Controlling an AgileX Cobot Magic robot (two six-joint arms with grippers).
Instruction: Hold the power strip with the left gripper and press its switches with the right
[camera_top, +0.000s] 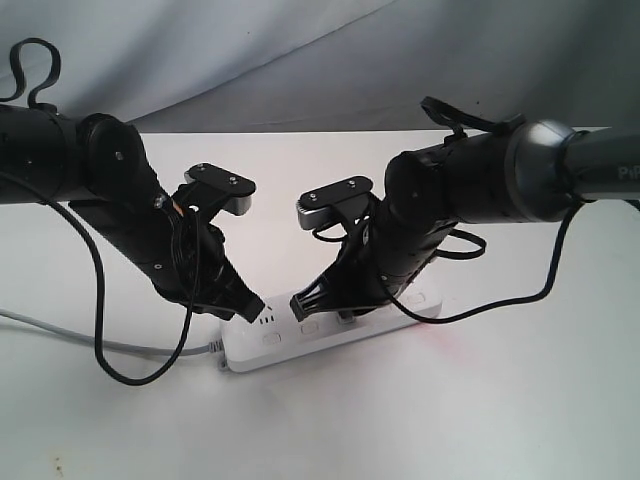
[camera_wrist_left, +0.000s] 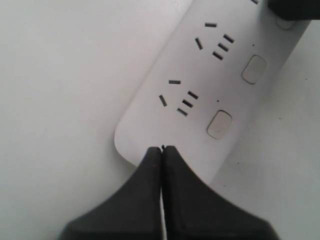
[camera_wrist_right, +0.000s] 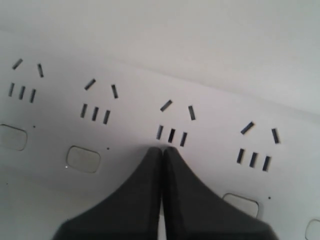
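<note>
The white power strip (camera_top: 285, 350) lies flat on the white table, its grey cord (camera_top: 60, 335) trailing off to the left. My left gripper (camera_top: 252, 308) is shut, its tips (camera_wrist_left: 162, 148) resting on the strip's rounded cord end (camera_wrist_left: 150, 135), just short of the first switch (camera_wrist_left: 220, 124). My right gripper (camera_top: 343, 312) is also shut; its tips (camera_wrist_right: 163, 149) are down on the strip's face just below the middle socket slots (camera_wrist_right: 171, 134), and they hide the switch there. Other switches (camera_wrist_right: 83, 159) (camera_wrist_right: 241, 204) show on either side.
The table (camera_top: 480, 420) is bare white, with a grey cloth backdrop (camera_top: 300, 50) behind it. Black cables (camera_top: 130, 375) loop from both arms down near the strip. A faint red glow (camera_top: 450, 345) shows on the table by the strip's right end.
</note>
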